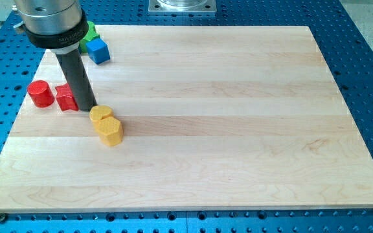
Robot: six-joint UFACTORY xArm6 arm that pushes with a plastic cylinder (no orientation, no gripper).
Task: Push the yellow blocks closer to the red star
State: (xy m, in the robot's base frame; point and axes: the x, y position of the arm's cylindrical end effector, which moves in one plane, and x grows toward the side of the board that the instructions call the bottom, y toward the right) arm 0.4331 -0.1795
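Note:
The red star [66,97] lies at the view's left, partly hidden behind my rod. A red cylinder [41,94] stands just left of it. A yellow heart-shaped block [100,114] and a yellow hexagonal block [109,131] touch each other, just right of and below the star. My tip [87,107] rests on the board between the red star and the yellow heart, close to both.
A blue cube [98,50] and a green block [88,32], partly hidden by the arm, sit at the view's top left. The wooden board [238,116] lies on a blue perforated table [368,77]. A metal mount [182,6] is at the top.

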